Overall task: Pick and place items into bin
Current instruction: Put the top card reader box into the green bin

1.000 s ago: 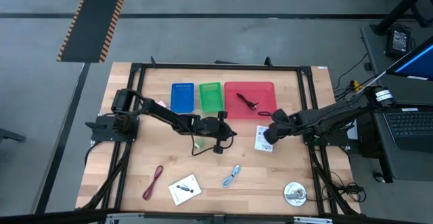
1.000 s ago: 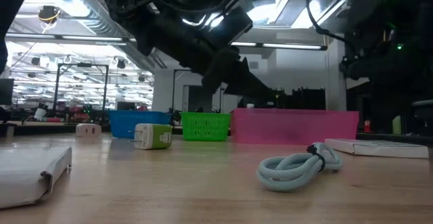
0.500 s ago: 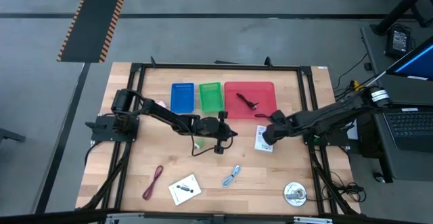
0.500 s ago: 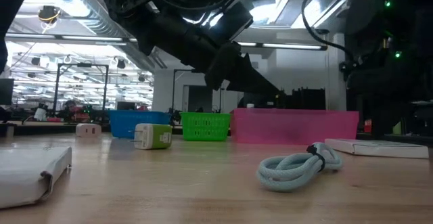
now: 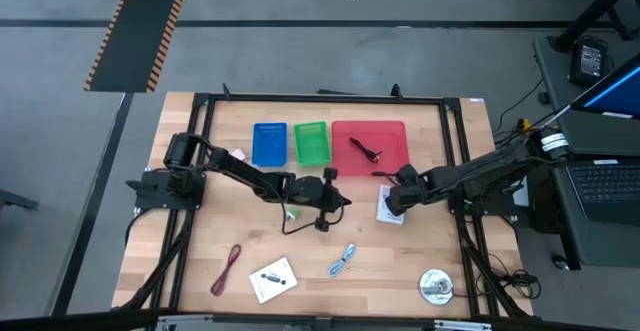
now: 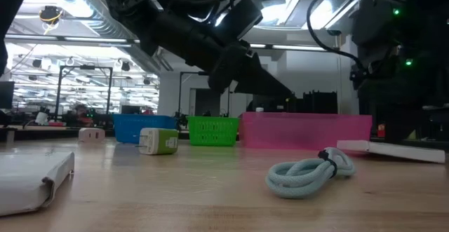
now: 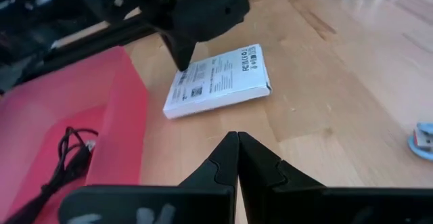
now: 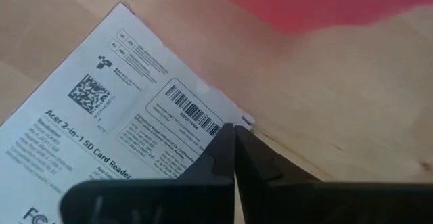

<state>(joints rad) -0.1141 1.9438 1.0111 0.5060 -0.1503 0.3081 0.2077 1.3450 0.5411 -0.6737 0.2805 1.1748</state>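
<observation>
A white printed packet (image 5: 389,207) lies flat on the table, just in front of the red bin (image 5: 345,131). My right gripper (image 8: 234,130) is shut, with its tips at the packet's edge nearest the bin. My left gripper (image 7: 237,139) is shut and hovers over bare wood at the table's middle (image 5: 341,202), left of the packet (image 7: 218,82) and touching nothing. A green-white plug piece (image 5: 291,212) sits under the left arm. A light-blue cable loop (image 5: 342,260), a maroon loop (image 5: 228,268) and a white card (image 5: 273,279) lie toward the near edge. My right gripper comes down on the packet slanting from the table's right, its shut fingertips (image 7: 183,60) meeting the packet's corner (image 8: 245,120) on the side nearest the red bin. It presses or pushes there and does not pinch. The packet stays on the table.
Blue bin (image 5: 269,143), green bin (image 5: 311,143) and the red bin stand in a row at the far side; a black cable (image 5: 364,151) lies in the red one. A round silver tin (image 5: 435,286) sits near the right front corner. A small pink-white piece (image 5: 238,155) lies left of the blue bin.
My right gripper has moved a little toward the table's left and down onto the packet's corner by the red bin. In the low view the packet now looks thinner than before, as if slightly shifted.
</observation>
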